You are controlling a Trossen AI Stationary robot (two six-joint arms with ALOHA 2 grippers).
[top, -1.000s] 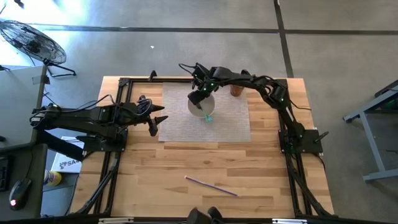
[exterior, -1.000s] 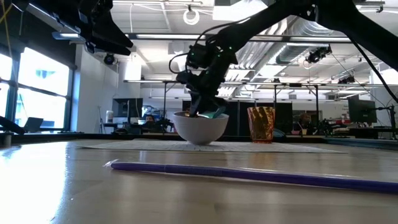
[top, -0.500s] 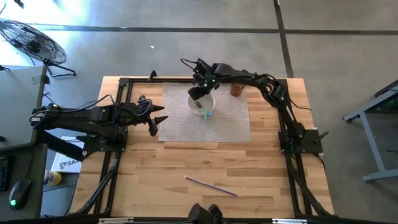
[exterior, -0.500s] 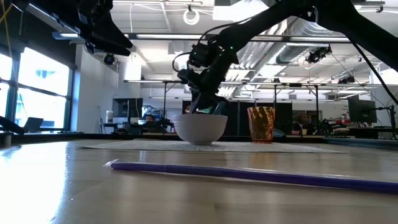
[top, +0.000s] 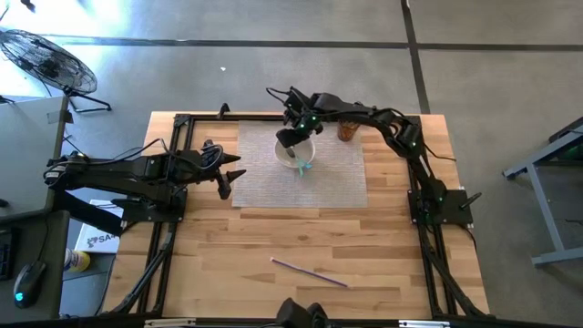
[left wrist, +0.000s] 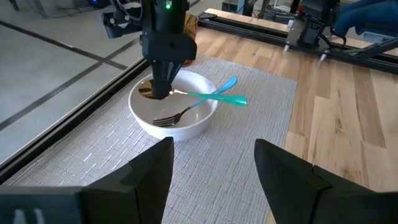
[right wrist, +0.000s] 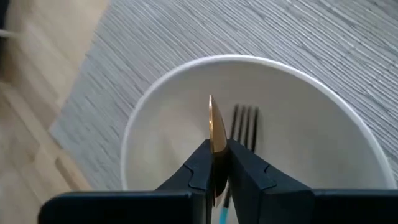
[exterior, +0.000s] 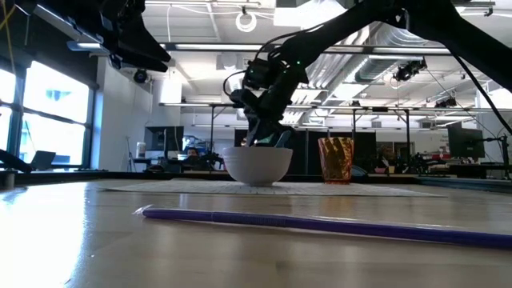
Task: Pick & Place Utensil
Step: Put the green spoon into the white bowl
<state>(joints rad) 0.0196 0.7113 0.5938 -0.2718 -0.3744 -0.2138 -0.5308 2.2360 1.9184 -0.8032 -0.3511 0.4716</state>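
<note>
A white bowl stands on a grey woven mat at the table's far middle. A silver fork lies inside it, and two teal handles, the fork's and that of the utensil in my right gripper, lean crossed over its rim. My right gripper hangs over the bowl's far-left part, shut on a thin gold utensil seen edge-on. My left gripper waits open to the left of the mat. In the left wrist view its fingers frame the mat short of the bowl. My right gripper pinches the gold utensil between its two fingers, coming from above and slanting down into the bowl. The gold strip sticks out past the fingertips toward the bowl's inside. Its gold lower end is within the rim; whether it touches the bowl I cannot tell.
An amber cup stands on the mat's far right corner, close to the right arm. A purple straw lies on the bare wood near the table's near edge. Black frame rails run along the left and right sides.
My right gripper, still shut on the gold utensil, has drawn a little toward the table's far edge and risen slightly over the bowl, uncovering more of the bowl's inside in the high view. It has kept nearly still in the last half second.
</note>
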